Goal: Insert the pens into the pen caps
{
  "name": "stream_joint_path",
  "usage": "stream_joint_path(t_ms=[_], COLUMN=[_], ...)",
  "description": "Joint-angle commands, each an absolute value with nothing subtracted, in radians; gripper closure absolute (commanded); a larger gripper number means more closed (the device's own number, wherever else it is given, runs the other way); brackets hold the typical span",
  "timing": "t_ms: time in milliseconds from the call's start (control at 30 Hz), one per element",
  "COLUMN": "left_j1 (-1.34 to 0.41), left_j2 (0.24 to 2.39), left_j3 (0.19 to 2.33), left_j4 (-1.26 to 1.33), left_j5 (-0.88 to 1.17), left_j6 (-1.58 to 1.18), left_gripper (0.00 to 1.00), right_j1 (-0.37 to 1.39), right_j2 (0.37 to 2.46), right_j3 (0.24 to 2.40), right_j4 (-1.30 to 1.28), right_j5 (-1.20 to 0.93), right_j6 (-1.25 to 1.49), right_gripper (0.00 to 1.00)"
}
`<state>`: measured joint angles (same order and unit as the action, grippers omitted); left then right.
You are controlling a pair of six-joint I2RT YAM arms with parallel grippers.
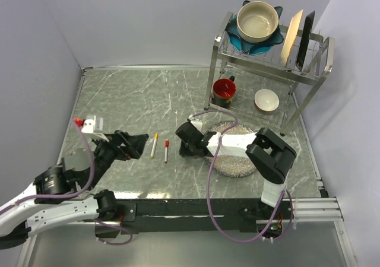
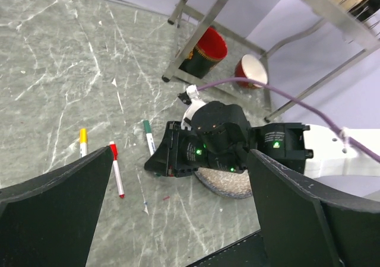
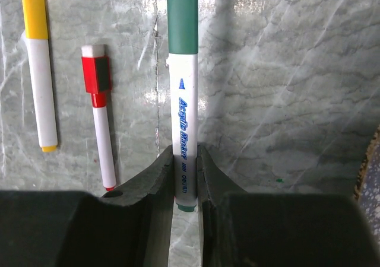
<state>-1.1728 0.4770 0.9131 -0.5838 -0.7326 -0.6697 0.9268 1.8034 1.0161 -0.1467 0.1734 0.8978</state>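
I count three, all capped: yellow pen [image 3: 39, 71], red pen [image 3: 100, 115] on desk [image 3: 285, 71], green pen [image 3: 184, 101] gripped by right claw [image 3: 185, 184]; left claw [image 1: 135, 145] wide

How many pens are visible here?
3. The yellow-capped pen and the red-capped pen lie side by side on the table; the green-capped pen is in the right gripper. None seems hidden.

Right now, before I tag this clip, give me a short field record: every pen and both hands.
green pen: cap on, tail end pinched by right hand
yellow pen: cap on, lying on table, untouched
red pen: cap on, lying beside the yellow pen, not touching it
right hand: shut on green pen
left hand: open, empty, left of the pens
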Motion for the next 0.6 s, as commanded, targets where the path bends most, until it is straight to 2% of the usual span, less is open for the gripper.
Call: stream_joint_path(t_ms=[0,200,467,567], left_j1=[-1.178,-1.181,-1.204,-1.213], left_j2=[0.408,0.359,0.362,0.342], left_j3=[0.891,0.874,0.877,0.864], left_j4=[-0.594,-0.558,-0.568,-0.523], left_j5=[-0.741,-0.71,-0.698,-0.646], left_j6=[-0.681,-0.657,-0.657,-0.631], left_gripper=[0.01,0.01,0.0,0.0], right_j1=[0.957,0.957,0.96,0.96], right_j2=[1.793,1.743,1.576,1.426], right_j3=[1.028,1.029,0.991,0.962], right_j4=[-0.242,-0.238,-0.271,-0.282], right_j5=[0.209,0.198,0.193,0.195], right_j6=[0.933,0.913,0.893,0.838], right_gripper=[0.72,0.64,0.59,0.48])
